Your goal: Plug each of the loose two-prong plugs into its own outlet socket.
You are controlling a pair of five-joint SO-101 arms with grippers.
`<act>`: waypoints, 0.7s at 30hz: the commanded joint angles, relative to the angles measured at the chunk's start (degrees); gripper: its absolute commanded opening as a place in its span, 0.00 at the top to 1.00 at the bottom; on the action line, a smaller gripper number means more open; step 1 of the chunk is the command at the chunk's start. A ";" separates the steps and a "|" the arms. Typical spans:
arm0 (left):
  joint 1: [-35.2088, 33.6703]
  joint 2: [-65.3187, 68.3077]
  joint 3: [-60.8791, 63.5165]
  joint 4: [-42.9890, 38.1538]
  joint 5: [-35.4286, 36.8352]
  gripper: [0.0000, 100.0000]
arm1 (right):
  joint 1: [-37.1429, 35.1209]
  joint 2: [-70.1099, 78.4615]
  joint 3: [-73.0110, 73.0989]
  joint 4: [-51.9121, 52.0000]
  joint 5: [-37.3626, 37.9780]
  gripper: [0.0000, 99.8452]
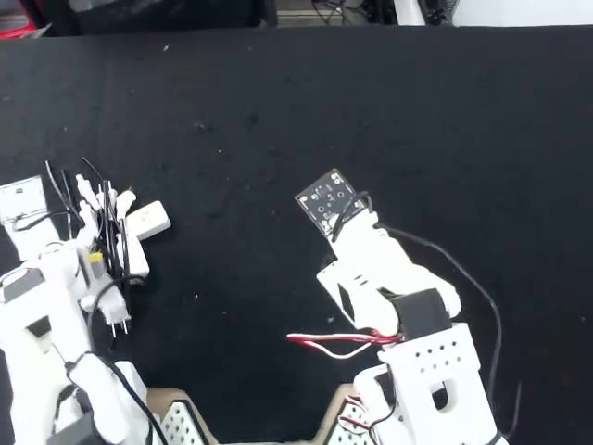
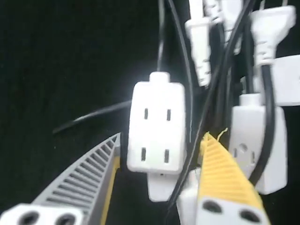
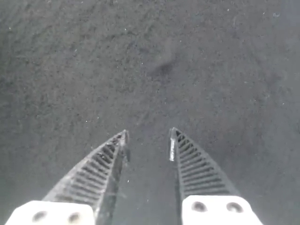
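Note:
A white outlet block (image 2: 156,133) with two pairs of slots lies between the fingers of my left gripper (image 2: 161,138), which is open, its grey finger (image 2: 93,173) on one side and its yellow finger (image 2: 220,173) on the other. Black cables (image 2: 220,93) and white two-prong plugs (image 2: 199,42) crowd past it, beside another white block (image 2: 255,140). From above, this tangle of plugs and blocks (image 1: 107,227) sits at the table's left by the left arm (image 1: 46,306), and one loose plug (image 1: 116,320) lies nearer the front. My right gripper (image 3: 148,136) is open over bare black cloth.
A black cloth (image 1: 278,111) covers the table. The right arm (image 1: 380,278) stands mid-table, right of centre, with red and white wires (image 1: 324,343) at its base. A white camera board on the left arm's wrist shows at the left edge.

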 commanded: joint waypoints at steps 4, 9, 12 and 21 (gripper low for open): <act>-6.73 2.11 -5.93 2.46 -2.64 0.74 | -0.35 0.22 -0.48 -0.26 -0.26 0.87; -7.60 2.02 -6.37 4.04 -2.99 0.74 | -0.35 0.22 -0.48 -0.18 -0.26 0.87; -8.84 2.02 -10.24 13.71 -2.99 0.74 | -0.35 0.22 -0.48 -0.26 -0.26 0.87; -13.67 1.93 -12.53 29.63 -16.44 0.74 | -0.35 0.22 -0.31 0.18 -0.26 0.87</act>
